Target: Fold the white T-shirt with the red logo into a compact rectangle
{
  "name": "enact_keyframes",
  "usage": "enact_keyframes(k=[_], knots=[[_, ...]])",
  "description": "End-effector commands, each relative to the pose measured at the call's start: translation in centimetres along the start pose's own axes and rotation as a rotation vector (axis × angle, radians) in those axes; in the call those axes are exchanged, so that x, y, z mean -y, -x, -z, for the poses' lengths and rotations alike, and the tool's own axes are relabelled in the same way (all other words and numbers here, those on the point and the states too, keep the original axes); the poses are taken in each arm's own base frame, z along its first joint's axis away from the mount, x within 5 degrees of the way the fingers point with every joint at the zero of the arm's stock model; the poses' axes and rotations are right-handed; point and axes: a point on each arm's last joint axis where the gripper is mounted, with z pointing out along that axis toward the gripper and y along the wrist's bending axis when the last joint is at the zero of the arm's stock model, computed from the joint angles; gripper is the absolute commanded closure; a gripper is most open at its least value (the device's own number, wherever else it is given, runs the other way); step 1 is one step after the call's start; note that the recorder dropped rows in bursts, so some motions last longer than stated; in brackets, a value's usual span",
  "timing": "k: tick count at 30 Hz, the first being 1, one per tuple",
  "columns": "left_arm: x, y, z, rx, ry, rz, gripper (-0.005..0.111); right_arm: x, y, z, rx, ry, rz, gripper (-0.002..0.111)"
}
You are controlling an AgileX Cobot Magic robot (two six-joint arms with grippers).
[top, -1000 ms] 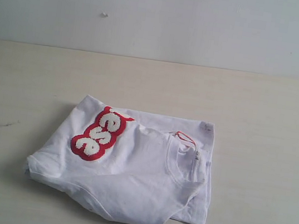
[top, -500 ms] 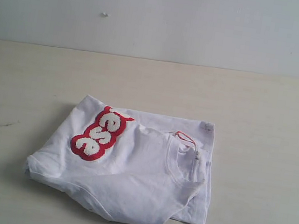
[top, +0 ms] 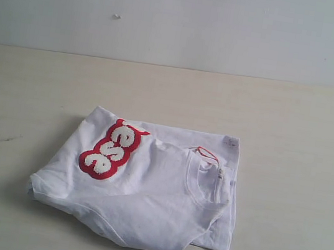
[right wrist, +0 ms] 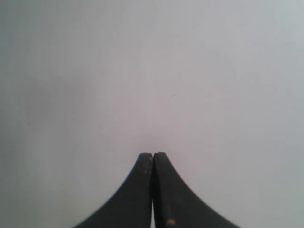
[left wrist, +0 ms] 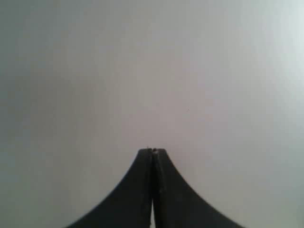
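Black left hand [left wrist: 152, 152] and right hand [right wrist: 153, 154] are each pressed together, facing a plain grey surface [left wrist: 142, 71].

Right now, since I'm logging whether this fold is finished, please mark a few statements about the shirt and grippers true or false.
1. The white T-shirt lies folded on the table. True.
2. The red logo is tucked out of sight inside the fold. False: it faces up on the top layer.
3. The left gripper is shut with nothing between its fingers. True.
4. The right gripper pinches the collar. False: it is shut on nothing, facing a plain pale surface, and the collar lies free.
5. An arm reaches over the shirt in the exterior view. False: no arm shows there.
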Motion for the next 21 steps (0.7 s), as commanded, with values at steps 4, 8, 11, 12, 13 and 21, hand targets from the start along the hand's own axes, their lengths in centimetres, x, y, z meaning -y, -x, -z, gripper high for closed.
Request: enact_keyframes(k=[4, 8, 11, 12, 13, 21], knots=[[-0.04, -0.08, 0.03, 0.005, 0.006, -0.003, 0.107, 0.00, 0.20, 0.13, 0.007, -0.006, 0.007, 0.108], [-0.04, -0.08, 0.03, 0.005, 0.006, -0.003, 0.107, 0.00, 0.20, 0.13, 0.007, -0.006, 0.007, 0.108], [-0.04, -0.08, 0.03, 0.005, 0.006, -0.003, 0.107, 0.00, 0.20, 0.13, 0.007, -0.006, 0.007, 0.108], [-0.04, -0.08, 0.03, 0.005, 0.006, -0.003, 0.107, 0.00, 0.20, 0.13, 0.007, -0.006, 0.007, 0.108], [-0.04, -0.08, 0.03, 0.005, 0.006, -0.003, 0.107, 0.00, 0.20, 0.13, 0.007, -0.006, 0.007, 0.108], [-0.09, -0.02, 0.03, 0.011, 0.011, -0.019, 0.107, 0.00, 0.20, 0.13, 0.007, -0.006, 0.007, 0.108]])
